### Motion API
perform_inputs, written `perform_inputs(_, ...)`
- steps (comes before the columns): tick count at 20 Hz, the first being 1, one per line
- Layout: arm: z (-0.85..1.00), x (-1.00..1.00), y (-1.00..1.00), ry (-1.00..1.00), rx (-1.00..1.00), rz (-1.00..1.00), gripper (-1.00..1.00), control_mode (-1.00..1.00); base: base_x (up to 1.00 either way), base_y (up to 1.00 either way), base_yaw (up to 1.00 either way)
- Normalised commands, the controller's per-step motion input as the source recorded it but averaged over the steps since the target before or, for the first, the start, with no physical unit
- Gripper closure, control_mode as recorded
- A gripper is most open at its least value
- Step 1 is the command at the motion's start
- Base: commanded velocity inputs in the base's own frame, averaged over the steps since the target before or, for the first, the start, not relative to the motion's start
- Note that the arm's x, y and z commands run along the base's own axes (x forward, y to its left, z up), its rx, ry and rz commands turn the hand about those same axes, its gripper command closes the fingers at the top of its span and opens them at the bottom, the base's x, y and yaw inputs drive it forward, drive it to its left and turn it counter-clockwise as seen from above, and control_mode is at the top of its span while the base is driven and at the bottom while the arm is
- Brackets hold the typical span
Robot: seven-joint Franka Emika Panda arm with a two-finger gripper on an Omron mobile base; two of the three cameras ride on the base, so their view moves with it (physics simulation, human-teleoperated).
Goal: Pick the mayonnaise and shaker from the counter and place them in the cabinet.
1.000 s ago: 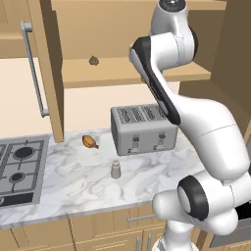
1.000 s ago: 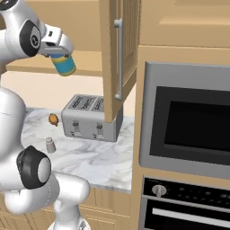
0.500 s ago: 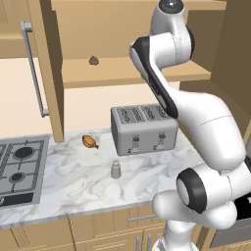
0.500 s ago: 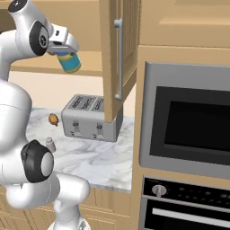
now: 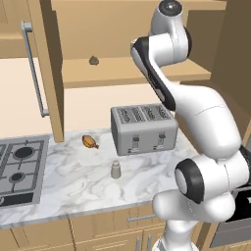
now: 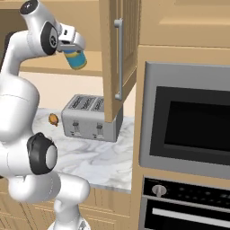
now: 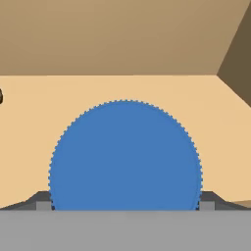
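Mayonnaise (image 6: 76, 59) shifted cabinetward, seemingly claw-held (image 6: 71, 46).

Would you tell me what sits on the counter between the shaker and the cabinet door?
In the left base view, a small orange-brown lump lies on the counter between the shaker and the cabinet door.

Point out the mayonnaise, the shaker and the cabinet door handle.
mayonnaise (image 6: 76, 59): right base view, on its banded label, between the gripper's fingers.
shaker (image 5: 115, 170): left base view, on its grey body.
cabinet door handle (image 6: 119, 58): right base view, on the vertical bar's middle.
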Motion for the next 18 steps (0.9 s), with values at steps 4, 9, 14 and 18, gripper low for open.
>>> perform_inputs(4, 0.00, 0.46, -0.11, 0.00, 0.00, 0.00, 1.00, -1.00, 0.00, 0.00, 0.00)
perform_inputs(9, 0.00, 0.38, -0.05, 0.00, 0.00, 0.00, 1.00, -1.00, 0.00, 0.00, 0.00)
perform_inputs(14, 0.00, 0.25, 0.00, 0.00, 0.00, 0.00, -1.00, -1.00, 0.00, 0.00, 0.00)
perform_inputs(18, 0.00, 0.09, -0.01, -0.01, 0.00, 0.00, -1.00, -1.00, 0.00, 0.00, 0.00)
